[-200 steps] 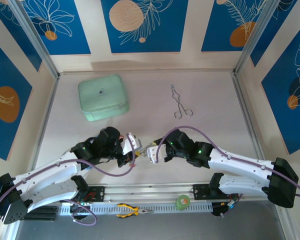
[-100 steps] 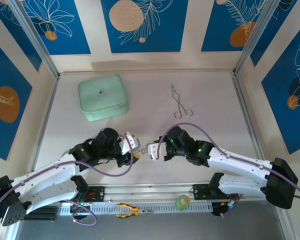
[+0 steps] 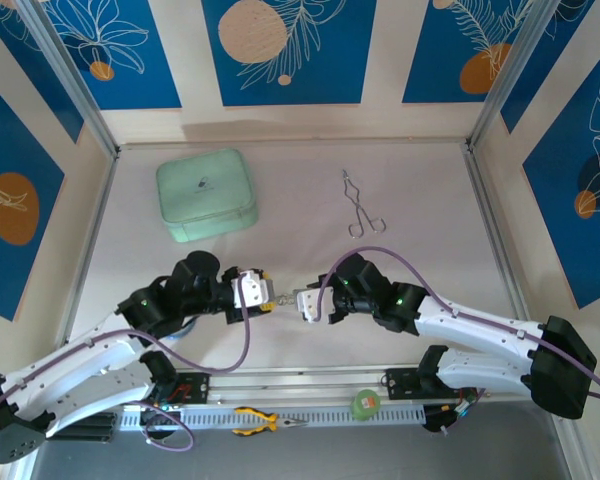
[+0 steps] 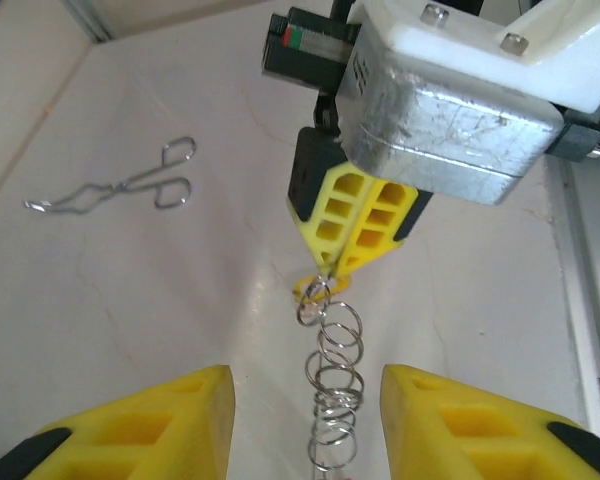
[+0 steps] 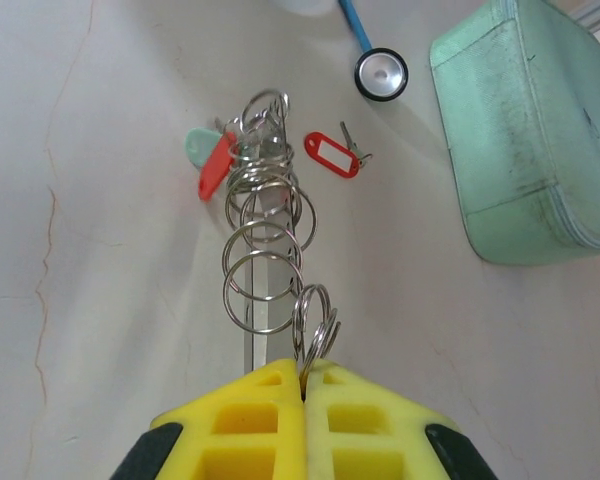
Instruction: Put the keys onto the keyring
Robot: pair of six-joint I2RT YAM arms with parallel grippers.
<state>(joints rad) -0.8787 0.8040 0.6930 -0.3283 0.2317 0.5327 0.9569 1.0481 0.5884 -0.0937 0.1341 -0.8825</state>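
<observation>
My right gripper (image 5: 303, 385) is shut on the end ring of a chain of several silver split rings (image 5: 265, 230), which hangs above the table. A bit of yellow tag (image 4: 320, 287) shows at its tips (image 4: 327, 272). At the chain's far end hang keys with a red tag (image 5: 215, 165) and a pale green tag (image 5: 196, 147). Another red-tagged key (image 5: 330, 155) lies on the table. A flat grey strip (image 5: 263, 325) runs behind the rings; whether it is the keyring I cannot tell. My left gripper (image 4: 305, 400) stands open around the chain (image 4: 337, 385), not touching it. The two grippers face each other (image 3: 252, 296) (image 3: 305, 303).
A mint green case (image 3: 205, 193) sits at the back left. Thin silver tongs (image 3: 360, 205) lie at the back middle. Yellow-handled pliers (image 3: 265, 421) and a green round object (image 3: 365, 403) rest on the rail by the arm bases. A blue cord with a round metal disc (image 5: 380, 72) lies near the keys.
My left gripper has opened and let go of the ring chain, and the left arm has risen. The right gripper has closed fully on its ring.
</observation>
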